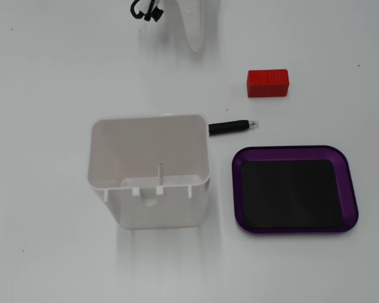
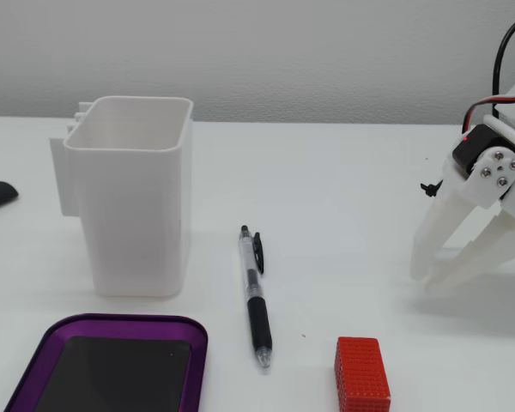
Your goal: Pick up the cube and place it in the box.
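The cube, red with ribbed faces, lies flat on the white table, free of any contact. In a fixed view from above it sits at about two o'clock from the box and at twelve o'clock from the tray, well apart from both. The box is a white open-topped tub, standing upright, with nothing loose seen inside. The tray is purple-rimmed with a black inner pad and holds nothing. A pen with a black grip lies between box and cube, its tip pointing toward three o'clock, its other end hidden behind the box rim.

In the low fixed view the gripper hangs at roughly one o'clock from the cube, near but not touching it; its white fingers are together at the tips and hold nothing.

No readable brand, label or writing appears on any item.
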Robot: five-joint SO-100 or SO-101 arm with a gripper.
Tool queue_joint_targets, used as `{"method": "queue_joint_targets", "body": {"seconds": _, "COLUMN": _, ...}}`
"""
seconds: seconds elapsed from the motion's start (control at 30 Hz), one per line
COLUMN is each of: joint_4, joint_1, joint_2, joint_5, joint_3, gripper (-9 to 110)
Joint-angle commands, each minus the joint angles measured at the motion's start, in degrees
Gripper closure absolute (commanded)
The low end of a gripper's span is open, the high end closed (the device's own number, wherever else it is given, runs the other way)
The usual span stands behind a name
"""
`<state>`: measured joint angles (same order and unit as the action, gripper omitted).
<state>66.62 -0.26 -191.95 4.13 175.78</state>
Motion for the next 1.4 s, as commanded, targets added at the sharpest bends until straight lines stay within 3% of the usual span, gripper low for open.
{"method": "queue_joint_targets", "body": {"seconds": 0.0, "joint_4": -0.53, "joint_1": 0.18, "joint_2": -4.48, "joint_5": 0.35, "joint_3": 0.26, "gripper": 102}}
{"method": "queue_joint_targets", "body": {"seconds": 1.17, "joint_4": -0.70, "joint_1": -0.70, "joint_2": -4.48, "joint_5": 0.88, "joint_3": 0.44, "gripper": 102}}
{"method": "queue_joint_targets", "body": {"seconds": 1.37, "joint_4": -6.59, "joint_1": 1.23, "joint_2": -4.31, "joint_5": 0.09, "joint_3": -0.26, "gripper": 102}}
